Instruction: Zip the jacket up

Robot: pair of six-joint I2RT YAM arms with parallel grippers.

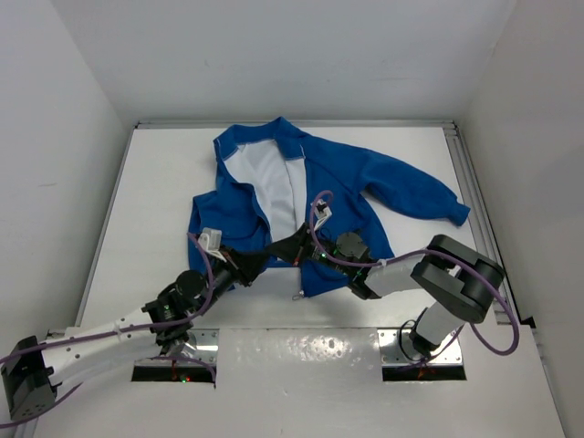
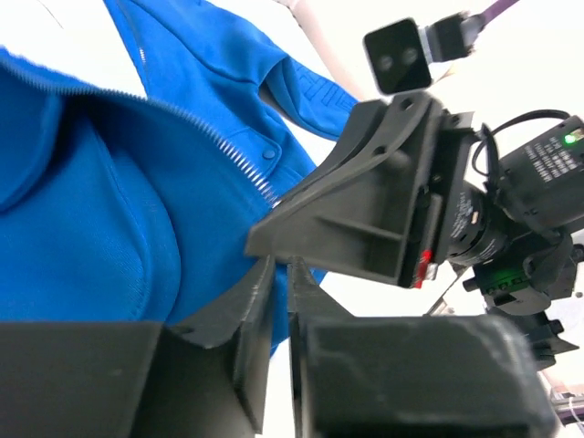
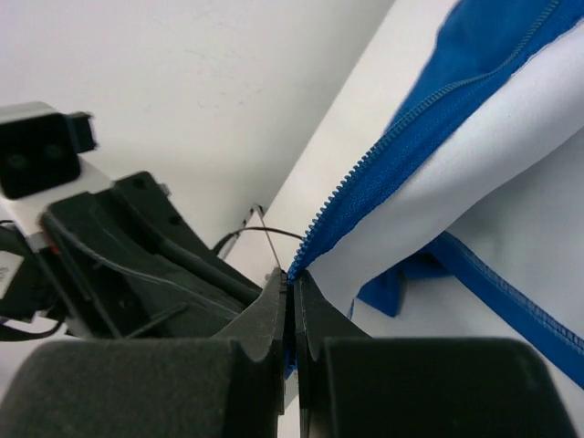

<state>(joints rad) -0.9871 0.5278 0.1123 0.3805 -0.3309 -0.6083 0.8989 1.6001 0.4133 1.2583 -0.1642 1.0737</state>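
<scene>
I'm looking down on a white table boxed in by plain white walls, with a metal rail along its right edge. The jacket lies flat at the middle of the table, its long axis running from near to far: collar toward the back wall, hem toward the arm bases. The front is open and shows the white lining, and one sleeve stretches out to the right. Both arms reach in and meet at the lower front opening. The right gripper is clamped on the blue front edge right at the bottom of the zipper teeth, and I see blue cloth pinched between its fingers. The left gripper sits just beside it, against the same front panel. Its jaws are drawn nearly together with only a thin slit left, and I cannot tell whether any cloth is caught in them.
</scene>
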